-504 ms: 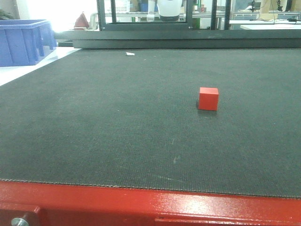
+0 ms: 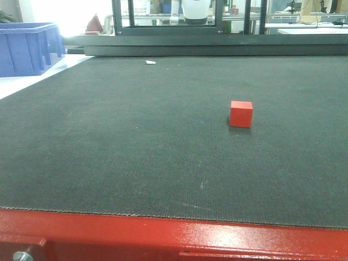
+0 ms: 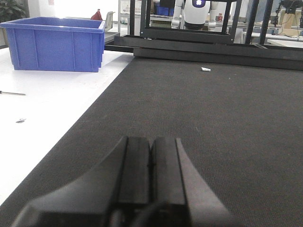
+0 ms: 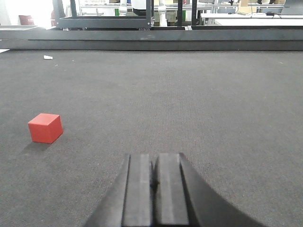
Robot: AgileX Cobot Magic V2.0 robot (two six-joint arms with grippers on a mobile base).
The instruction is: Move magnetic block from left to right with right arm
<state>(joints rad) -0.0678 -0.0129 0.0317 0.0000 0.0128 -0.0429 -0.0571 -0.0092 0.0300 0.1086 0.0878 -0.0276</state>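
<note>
My right end effector has its two fingers pressed together with nothing between them, and it sits low over the dark mat that covers the worktop. The magnetic block lies ahead of it and well off to its left, resting flat on the mat. In the front view the magnetic block is right of the middle and well apart from every worktop edge. It is a cube, so it has no long axis. It is turned slightly, showing me a front face and part of its right side, so I judge I must square my wrist to it. My left end effector is likewise closed tight and empty near the mat's left edge, and its camera does not show the block, so my right arm seems the nearer. A white scrap lies toward the far edge and a blue bin stands off the far left corner of the mat. Nothing lies between my fingers and the block, and I must part them before closing in.
</note>
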